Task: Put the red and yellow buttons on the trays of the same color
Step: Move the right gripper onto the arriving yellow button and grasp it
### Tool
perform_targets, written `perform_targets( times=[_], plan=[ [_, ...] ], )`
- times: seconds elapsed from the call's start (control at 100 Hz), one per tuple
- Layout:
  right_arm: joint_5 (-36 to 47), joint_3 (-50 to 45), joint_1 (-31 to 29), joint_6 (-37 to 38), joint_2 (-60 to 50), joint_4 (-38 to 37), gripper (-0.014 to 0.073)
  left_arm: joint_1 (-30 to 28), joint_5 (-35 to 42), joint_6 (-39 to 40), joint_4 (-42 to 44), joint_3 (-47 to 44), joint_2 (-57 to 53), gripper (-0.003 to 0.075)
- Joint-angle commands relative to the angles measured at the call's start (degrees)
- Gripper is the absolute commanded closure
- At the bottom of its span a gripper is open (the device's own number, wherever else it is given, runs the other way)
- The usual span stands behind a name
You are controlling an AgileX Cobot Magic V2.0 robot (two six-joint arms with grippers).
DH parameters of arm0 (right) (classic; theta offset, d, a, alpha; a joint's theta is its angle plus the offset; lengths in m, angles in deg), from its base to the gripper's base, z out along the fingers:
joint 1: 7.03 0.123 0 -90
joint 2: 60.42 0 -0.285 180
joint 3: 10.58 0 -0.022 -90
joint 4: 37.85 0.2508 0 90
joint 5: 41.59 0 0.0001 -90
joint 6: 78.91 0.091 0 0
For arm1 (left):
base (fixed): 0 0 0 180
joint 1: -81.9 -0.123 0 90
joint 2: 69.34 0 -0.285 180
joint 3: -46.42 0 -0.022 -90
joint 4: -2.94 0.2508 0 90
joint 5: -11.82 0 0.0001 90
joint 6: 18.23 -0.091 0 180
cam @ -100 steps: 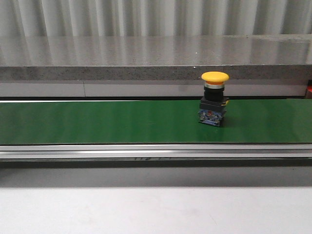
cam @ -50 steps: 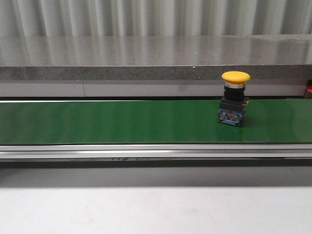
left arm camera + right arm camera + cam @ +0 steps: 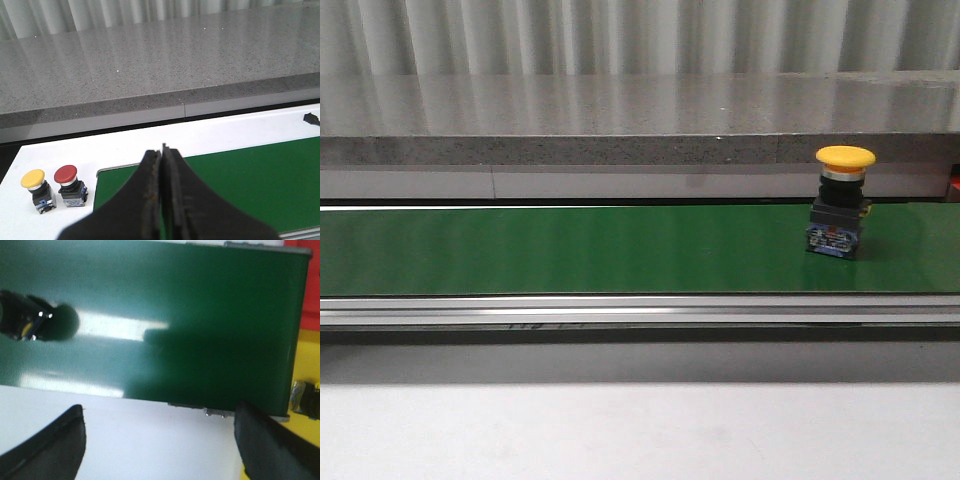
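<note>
Yellow button [image 3: 842, 201] stands upright far along the green belt [image 3: 570, 248], toward the right tool [image 3: 160, 440], spread wide above the belt's end to catch it; left tool [image 3: 161, 200] pinched together.

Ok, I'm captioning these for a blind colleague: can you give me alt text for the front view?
A yellow push button stands upright near the right end of a long green conveyor belt, which runs across the whole picture. Behind the belt is a grey speckled stone ledge, in front a pale surface; no arm or gripper shows.
</note>
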Motion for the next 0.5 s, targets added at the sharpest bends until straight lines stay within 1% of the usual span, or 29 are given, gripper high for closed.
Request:
perform_targets(
  times=[0.0, 0.16, 0.3, 0.49],
  plan=[
    [1.4, 0.1, 0.0, -1.0, -2.5, 0.4, -0.0011, 0.4, 4.2, 0.1, 0.7, 1.6, 0.2, 0.074],
    [1.5, -0.7, 0.9, -3.8, -2.5, 2.1, -0.0011, 0.4, 4.2, 0.1, 0.7, 1.6, 0.2, 0.074],
    [3.7, -0.7, 4.1, -6.1, -2.4, 2.8, -0.0011, 0.4, 4.2, 0.1, 0.7, 1.6, 0.2, 0.074],
    [5.8, -0.7, 8.0, -7.1, -0.5, 2.8, -0.0011, 0.4, 4.2, 0.1, 0.7, 1.6, 0.2, 0.074]
  ],
)
